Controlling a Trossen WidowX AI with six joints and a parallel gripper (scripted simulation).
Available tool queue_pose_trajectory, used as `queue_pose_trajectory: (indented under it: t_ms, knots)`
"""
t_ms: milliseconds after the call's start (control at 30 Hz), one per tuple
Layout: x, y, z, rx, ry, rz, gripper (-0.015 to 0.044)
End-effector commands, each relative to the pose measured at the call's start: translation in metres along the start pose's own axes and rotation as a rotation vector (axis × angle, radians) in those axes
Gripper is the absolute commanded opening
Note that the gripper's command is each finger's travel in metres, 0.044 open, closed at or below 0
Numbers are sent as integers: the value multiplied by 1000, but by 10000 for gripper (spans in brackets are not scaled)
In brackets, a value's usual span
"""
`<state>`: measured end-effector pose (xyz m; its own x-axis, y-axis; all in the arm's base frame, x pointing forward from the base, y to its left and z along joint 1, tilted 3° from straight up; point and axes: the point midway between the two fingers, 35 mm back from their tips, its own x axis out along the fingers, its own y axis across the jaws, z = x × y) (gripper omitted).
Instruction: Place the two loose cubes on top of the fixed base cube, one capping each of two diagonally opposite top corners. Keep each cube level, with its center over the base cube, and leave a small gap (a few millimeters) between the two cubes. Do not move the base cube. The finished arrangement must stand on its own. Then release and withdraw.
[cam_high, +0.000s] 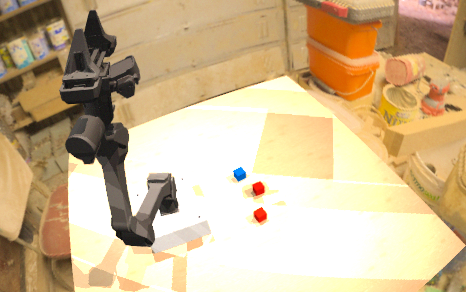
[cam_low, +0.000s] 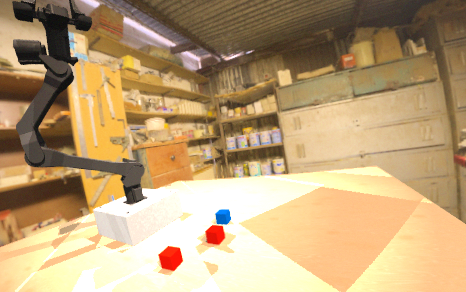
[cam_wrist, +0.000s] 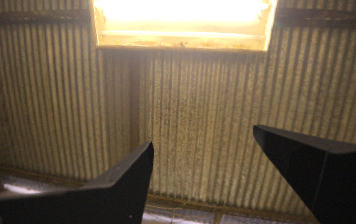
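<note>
A blue cube (cam_high: 239, 174) (cam_low: 223, 216) sits on the table. A red cube (cam_high: 258, 188) (cam_low: 215, 234) sits close to it, with a gap between them. A second red cube (cam_high: 260, 215) (cam_low: 170, 258) sits farther off, on the other side of the first red cube. All three rest flat and apart, and none is stacked. The frames do not show which cube is fixed. My gripper (cam_high: 85, 21) (cam_wrist: 202, 138) is open and empty, raised high above the table and pointing up, far from the cubes. Its fingertips are cut off in the exterior view.
The arm's white base block (cam_high: 182, 236) (cam_low: 115, 222) stands on the table (cam_high: 300, 250) (cam_low: 300, 270) beside the cubes. Shelves, cabinets and orange buckets (cam_high: 340, 65) stand in the background beyond the table edge. The wrist view shows a corrugated ceiling and a bright lamp.
</note>
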<state>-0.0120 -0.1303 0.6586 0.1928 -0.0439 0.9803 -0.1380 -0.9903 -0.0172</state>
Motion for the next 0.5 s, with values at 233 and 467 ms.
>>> queue_pose_trajectory:
  t_ms: [233,467]
  knots:
    - [5,-81,8,-148,-35,-201,265]
    - [-6,-183,45,-339,-110,-473,265]
